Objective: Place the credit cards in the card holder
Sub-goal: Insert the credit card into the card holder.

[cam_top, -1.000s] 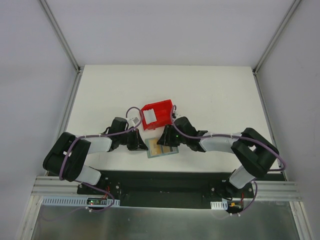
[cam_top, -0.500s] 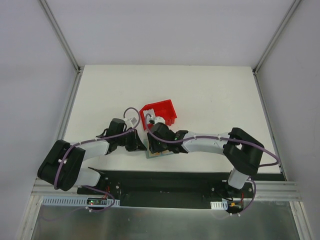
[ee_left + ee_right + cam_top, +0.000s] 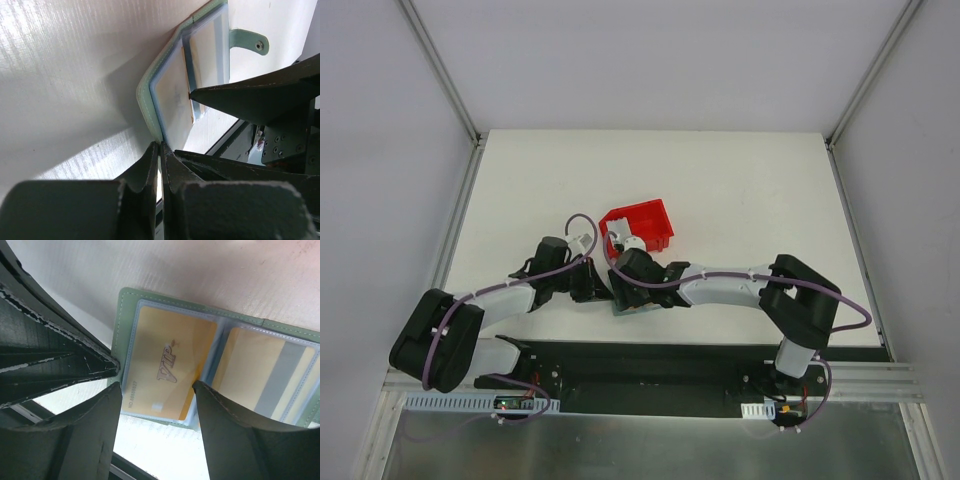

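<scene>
The card holder [image 3: 125, 305] lies open near the table's front edge, grey-green with clear pockets. In the top view only a sliver of the card holder [image 3: 643, 308] shows under the right arm. An orange-gold credit card [image 3: 170, 360] marked VIP sits in its left pocket. A paler card [image 3: 270, 377] with a grey stripe is in the right pocket. My right gripper [image 3: 155, 390] is open, its fingertips either side of the orange-gold card's lower edge. My left gripper [image 3: 161, 145] is shut on the holder's rim [image 3: 148, 107] at its left corner.
A red plastic bin [image 3: 640, 224] stands just behind both grippers, close to the right wrist. The black base rail [image 3: 650, 355] runs directly in front of the holder. The two grippers [image 3: 610, 290] almost touch over the holder's left side.
My right gripper has moved left over the holder and opened wider. The red bin has turned slightly. The left gripper has stayed shut in place.
</scene>
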Available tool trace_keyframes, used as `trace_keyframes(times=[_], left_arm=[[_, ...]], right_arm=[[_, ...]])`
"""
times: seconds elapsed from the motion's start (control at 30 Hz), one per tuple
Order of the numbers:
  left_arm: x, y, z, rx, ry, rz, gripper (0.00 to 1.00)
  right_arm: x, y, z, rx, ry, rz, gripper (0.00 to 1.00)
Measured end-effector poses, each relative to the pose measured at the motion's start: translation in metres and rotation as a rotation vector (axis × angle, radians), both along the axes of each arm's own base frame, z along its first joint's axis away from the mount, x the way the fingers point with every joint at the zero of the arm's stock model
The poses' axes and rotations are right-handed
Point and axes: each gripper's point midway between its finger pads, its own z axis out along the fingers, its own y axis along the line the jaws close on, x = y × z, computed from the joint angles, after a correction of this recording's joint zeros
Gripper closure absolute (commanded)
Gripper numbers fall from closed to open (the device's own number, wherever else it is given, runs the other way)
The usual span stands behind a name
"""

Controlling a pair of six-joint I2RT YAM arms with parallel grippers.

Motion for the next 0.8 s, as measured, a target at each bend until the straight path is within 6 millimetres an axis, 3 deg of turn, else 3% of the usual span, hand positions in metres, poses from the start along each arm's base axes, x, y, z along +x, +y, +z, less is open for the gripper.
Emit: trace_keyframes(times=[0.17,0.37,0.6,0.8], left_arm=[[0.0,0.0,0.003,-0.006,-0.009,0.001,1.0],[0.001,-0.001,0.005,-0.011,-0.012,0.004,1.0],[0.0,0.0,0.005,-0.008,-0.007,0.004,1.0],[-0.001,0.0,0.003,-0.004,0.001,0.004,1.0]], right_arm=[[0.0,0.001,0.001,-0.003,-0.004,0.001,0.43],[0.002,0.001,0.003,-0.005,-0.015,0.001,0.55],[0.007,-0.006,0.01,-0.024,-0.053,-0.013,0.59],[0.019,-0.021,0.031,-0.03,-0.111,-0.051,0.6]])
